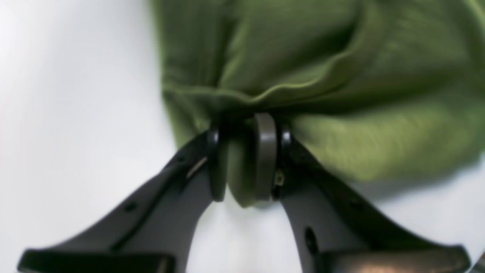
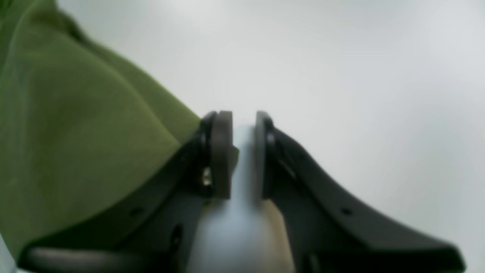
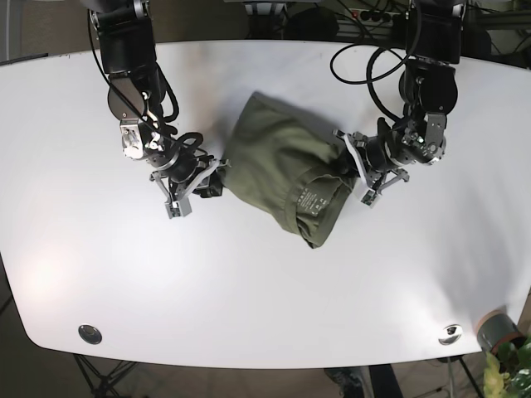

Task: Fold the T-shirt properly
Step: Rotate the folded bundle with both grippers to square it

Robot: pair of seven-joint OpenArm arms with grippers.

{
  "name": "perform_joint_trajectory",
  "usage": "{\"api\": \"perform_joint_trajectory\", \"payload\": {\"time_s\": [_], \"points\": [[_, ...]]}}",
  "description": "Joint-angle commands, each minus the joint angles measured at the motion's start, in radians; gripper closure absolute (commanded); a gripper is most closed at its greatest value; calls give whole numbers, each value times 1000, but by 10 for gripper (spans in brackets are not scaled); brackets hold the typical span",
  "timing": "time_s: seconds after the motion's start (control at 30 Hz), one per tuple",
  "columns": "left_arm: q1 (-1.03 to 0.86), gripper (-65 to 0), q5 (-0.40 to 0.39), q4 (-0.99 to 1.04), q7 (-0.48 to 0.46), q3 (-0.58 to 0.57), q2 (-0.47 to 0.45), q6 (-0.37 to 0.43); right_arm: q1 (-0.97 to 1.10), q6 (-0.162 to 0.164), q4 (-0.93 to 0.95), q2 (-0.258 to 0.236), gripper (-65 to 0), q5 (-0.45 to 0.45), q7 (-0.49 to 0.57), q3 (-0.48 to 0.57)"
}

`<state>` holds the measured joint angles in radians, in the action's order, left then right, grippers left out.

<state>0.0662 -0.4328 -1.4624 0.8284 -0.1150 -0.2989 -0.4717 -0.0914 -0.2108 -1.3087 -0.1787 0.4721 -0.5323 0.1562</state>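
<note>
The green T-shirt (image 3: 282, 166) lies folded into a compact packet at the middle of the white table (image 3: 265, 290). My left gripper (image 3: 347, 162) is at the packet's right edge. In the left wrist view the left gripper (image 1: 241, 129) is shut on a bunched fold of the T-shirt (image 1: 341, 57), with fabric squeezed between the pads. My right gripper (image 3: 217, 178) sits at the packet's left edge. In the right wrist view the right gripper (image 2: 242, 117) stands narrowly open with bare table showing between the pads, and the T-shirt (image 2: 75, 132) lies against the outside of its left finger (image 2: 221, 151).
Two metal fittings (image 3: 89, 333) (image 3: 450, 333) sit near the table's front edge. A potted plant (image 3: 502, 348) stands off the front right corner. Cables (image 3: 373, 75) hang over the back right of the table.
</note>
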Motion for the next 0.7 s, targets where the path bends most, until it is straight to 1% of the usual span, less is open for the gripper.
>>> {"api": "perform_joint_trajectory", "payload": {"time_s": [0.0, 0.2, 0.37, 0.47, 0.57, 0.67], "points": [[56, -100, -14, 19, -13, -30, -19, -5, 15, 0, -48, -6, -101, -6, -18, -2], [154, -100, -14, 111, -14, -62, -19, -5, 95, 1, -139, -6, -101, -6, -24, 0], [252, -100, -14, 184, -17, -130, -18, -5, 158, 4, -199, -2, -101, -6, -25, 1], [298, -100, -14, 223, -45, -159, -16, -2, 189, 4, -216, 2, -101, -6, -25, 4], [335, -100, -14, 256, -77, -173, -15, 0, 201, 11, -217, 2, -101, -6, -25, 47], [361, -100, -14, 263, -85, -173, -4, 0, 206, 12, -222, 3, -101, 1, -25, 93]]}}
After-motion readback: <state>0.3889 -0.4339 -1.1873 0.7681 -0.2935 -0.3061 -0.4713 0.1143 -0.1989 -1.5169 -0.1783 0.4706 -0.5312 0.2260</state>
